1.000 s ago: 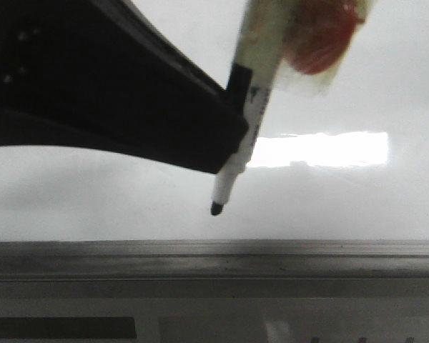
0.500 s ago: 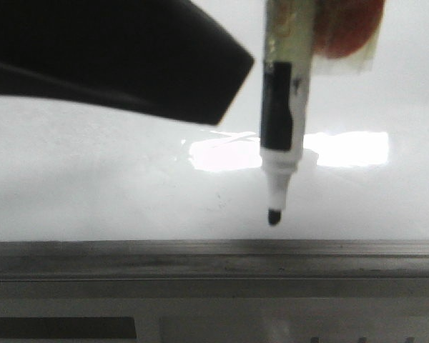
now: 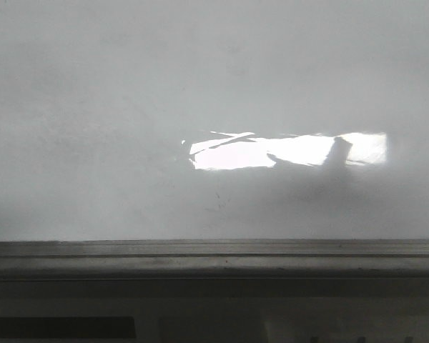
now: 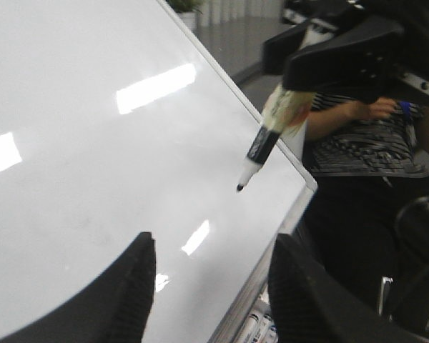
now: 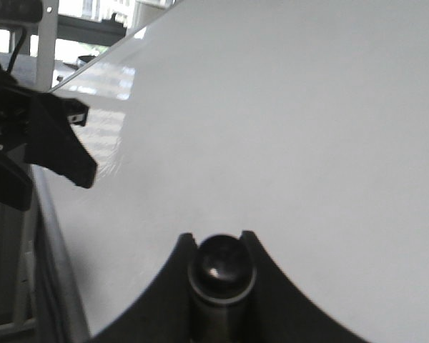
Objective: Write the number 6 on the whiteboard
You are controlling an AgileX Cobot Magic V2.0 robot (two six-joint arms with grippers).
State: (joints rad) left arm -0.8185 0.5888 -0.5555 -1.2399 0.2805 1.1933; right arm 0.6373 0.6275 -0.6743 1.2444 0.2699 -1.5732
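Observation:
The whiteboard [image 3: 129, 107] fills the front view, with a grey metal edge strip [image 3: 214, 250] along its near side. No black line of a number 6 shows on it in any view. My right gripper [image 5: 216, 239] is shut on a black-and-white marker [image 5: 222, 270], seen end-on. In the left wrist view the right gripper [image 4: 300, 75] holds the marker [image 4: 261, 146] tilted, its black tip just above the board [image 4: 93, 179] near the edge. My left gripper [image 4: 213, 243] is open and empty over the board's edge. Neither gripper shows in the front view.
A bright rectangular glare patch [image 3: 286, 150] lies on the board. Spare markers [image 4: 261, 325] lie in a tray below the board's edge. A person in a striped shirt [image 4: 365, 143] sits beyond the board. A left gripper finger [image 5: 61, 143] shows by the board's edge.
The right gripper and the marker moved rightwards across the front view and have now left it. Only a faint shadow stays over the glare patch.

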